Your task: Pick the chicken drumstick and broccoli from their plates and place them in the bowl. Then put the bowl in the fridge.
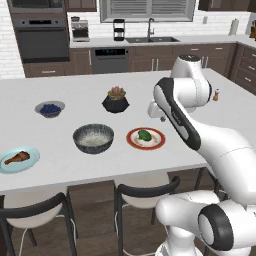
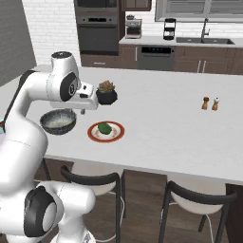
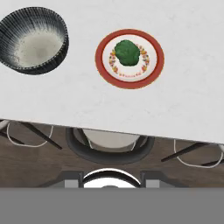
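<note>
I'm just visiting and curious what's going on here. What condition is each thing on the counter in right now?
Chicken drumstick: lying on the blue plate.
Broccoli: sitting on the red-rimmed plate.
Big bowl: upright, nothing in it.
Small bowl: holds blueberries.
Potted plant: upright.
Salt and pepper shakers: standing side by side.
End effector: fingers not clear enough to judge.

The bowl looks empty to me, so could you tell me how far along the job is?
Nothing is done yet. The bowl holds no food. The chicken drumstick lies on the light blue plate, and the broccoli sits on the red-rimmed plate. Nothing is in hand. Both pickups, both placements and the fridge step remain.
</note>
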Robot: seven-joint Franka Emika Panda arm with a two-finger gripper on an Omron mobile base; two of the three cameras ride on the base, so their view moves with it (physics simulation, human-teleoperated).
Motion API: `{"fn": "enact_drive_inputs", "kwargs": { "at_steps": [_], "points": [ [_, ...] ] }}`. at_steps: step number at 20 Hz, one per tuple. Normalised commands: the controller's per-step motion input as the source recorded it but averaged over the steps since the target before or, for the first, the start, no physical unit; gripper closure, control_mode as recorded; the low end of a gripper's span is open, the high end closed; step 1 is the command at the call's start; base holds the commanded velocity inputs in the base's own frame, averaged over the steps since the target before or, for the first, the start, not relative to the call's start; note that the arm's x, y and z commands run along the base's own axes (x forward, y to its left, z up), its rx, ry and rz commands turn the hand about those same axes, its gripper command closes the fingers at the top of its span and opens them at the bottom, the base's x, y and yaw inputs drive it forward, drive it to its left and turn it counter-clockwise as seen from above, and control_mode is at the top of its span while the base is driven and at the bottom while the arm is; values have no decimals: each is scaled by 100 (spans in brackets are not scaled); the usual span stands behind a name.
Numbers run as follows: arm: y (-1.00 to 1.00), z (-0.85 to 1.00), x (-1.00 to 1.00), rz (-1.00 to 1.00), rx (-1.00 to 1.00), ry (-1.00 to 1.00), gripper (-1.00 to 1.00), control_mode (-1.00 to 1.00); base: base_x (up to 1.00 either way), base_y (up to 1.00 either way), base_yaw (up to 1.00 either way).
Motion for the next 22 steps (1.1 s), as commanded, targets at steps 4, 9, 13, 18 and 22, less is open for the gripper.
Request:
{"fn": "enact_drive_inputs", "kwargs": {
  "at_steps": [4,9,13,18,22],
  "points": [
    [2,-5,-34,0,0,3,-100,-100,0,0,0],
    [0,-85,31,-1,14,-1,-100,-100,0,0,0],
    [-4,-51,55,7,1,1,-100,-100,0,0,0],
    [0,-10,80,0,0,19,-100,-100,0,0,0],
    [0,-18,67,0,0,14,-100,-100,0,0,0]
  ]
}}
